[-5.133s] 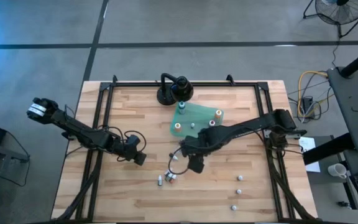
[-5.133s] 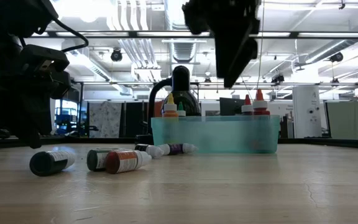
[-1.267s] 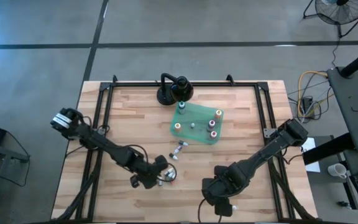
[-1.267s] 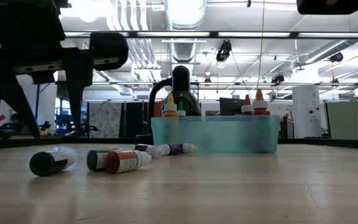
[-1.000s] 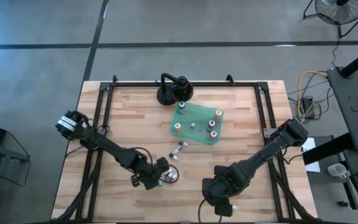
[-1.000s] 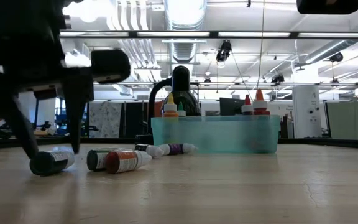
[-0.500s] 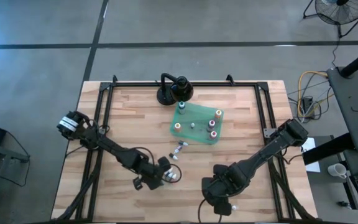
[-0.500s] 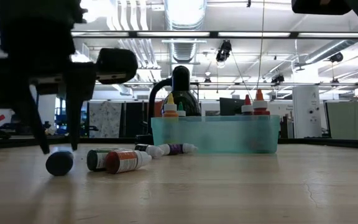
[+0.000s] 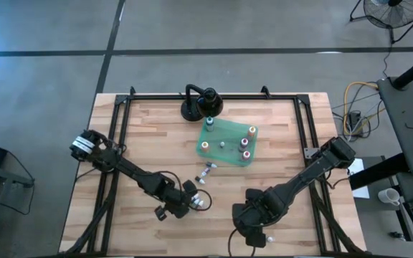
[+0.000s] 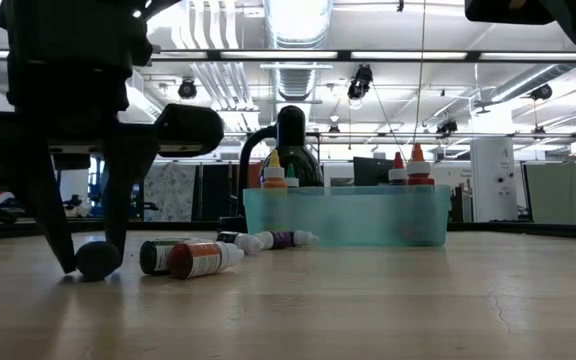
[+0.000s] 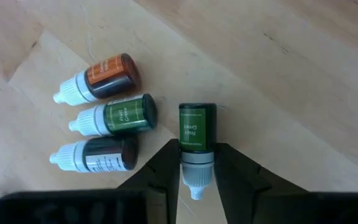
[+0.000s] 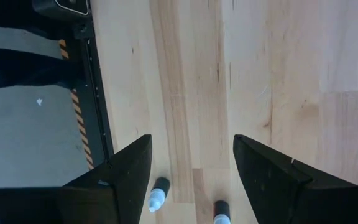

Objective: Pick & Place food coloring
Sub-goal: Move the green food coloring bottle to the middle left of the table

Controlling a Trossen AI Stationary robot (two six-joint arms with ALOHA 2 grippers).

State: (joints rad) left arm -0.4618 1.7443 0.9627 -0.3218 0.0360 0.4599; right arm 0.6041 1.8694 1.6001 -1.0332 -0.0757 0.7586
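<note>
Already six bottles stand in the green tray (image 9: pixel 226 143). Left claw (image 11: pixel 192 163) pinches a green bottle (image 11: pixel 196 135) lying on the bench (image 9: pixel 149 136); right claw (image 12: pixel 191 163) hovers wide, empty.

Green-labelled bottle (image 11: pixel 196 128), white cap

Labels on the bottles
Two green food coloring bottles (image 11: pixel 197 127) (image 11: pixel 127 114) carry small print that seems to read "Green"; other labels are illegible.

3 bottles (image 11: pixel 104 118) beside left gripper (image 11: pixel 196 177)
</note>
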